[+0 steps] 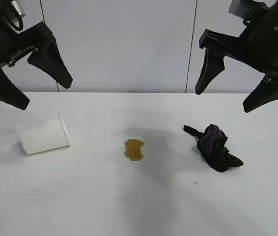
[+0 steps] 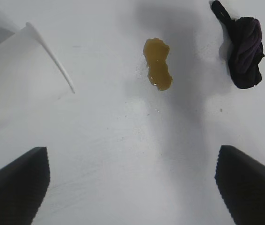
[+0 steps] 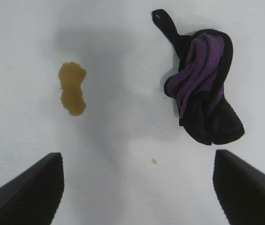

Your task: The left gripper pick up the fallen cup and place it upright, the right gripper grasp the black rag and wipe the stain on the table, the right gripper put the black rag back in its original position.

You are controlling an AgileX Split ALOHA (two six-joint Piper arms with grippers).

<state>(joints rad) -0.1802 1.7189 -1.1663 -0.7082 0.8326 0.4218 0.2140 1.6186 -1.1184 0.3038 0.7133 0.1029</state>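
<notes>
The white paper cup (image 1: 44, 134) lies on its side at the table's left, rim toward the middle; it also shows in the left wrist view (image 2: 20, 70). The amber stain (image 1: 134, 149) sits mid-table and shows in both wrist views (image 2: 157, 63) (image 3: 72, 88). The black rag (image 1: 215, 146) with purplish folds lies bunched at the right (image 3: 202, 89) (image 2: 244, 44). My left gripper (image 1: 45, 93) hangs open and empty above and behind the cup (image 2: 132, 187). My right gripper (image 1: 225, 101) hangs open and empty above and behind the rag (image 3: 137, 187).
The white table (image 1: 139, 206) fills the view, with a grey wall behind. A tiny brown speck (image 1: 195, 183) lies in front of the rag and shows in the right wrist view (image 3: 154, 161). The arms cast soft shadows across the table's middle.
</notes>
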